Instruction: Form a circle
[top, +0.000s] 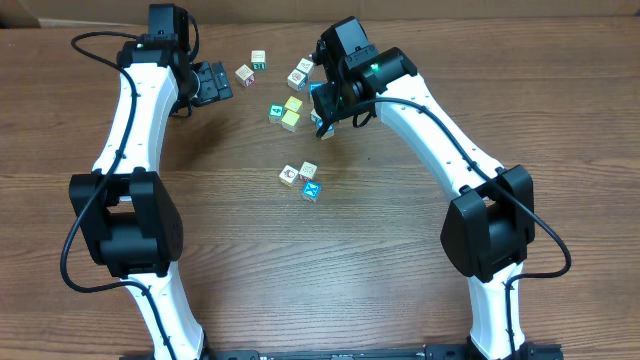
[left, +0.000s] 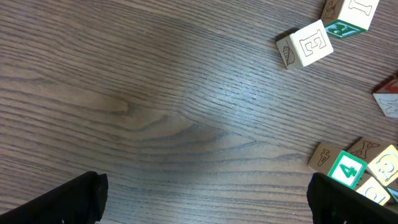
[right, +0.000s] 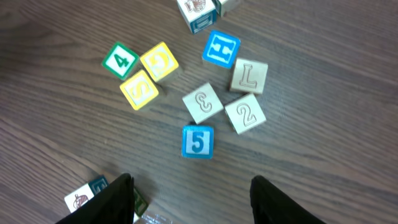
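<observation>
You're hovering the right claw (top: 325, 115), jaws apart and empty, over loose cubes (right: 202, 102) — the circle (top: 303, 178), only three strong, is sitting near it on the base side, well apart from your wide-open left claw (top: 212, 83).

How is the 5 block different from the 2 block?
The 5 block has a bright blue top; the 2 block has a plain pale wooden one. The 5 block sits square to the picture; the 2 block is turned askew. Both are cubes, number up.
</observation>
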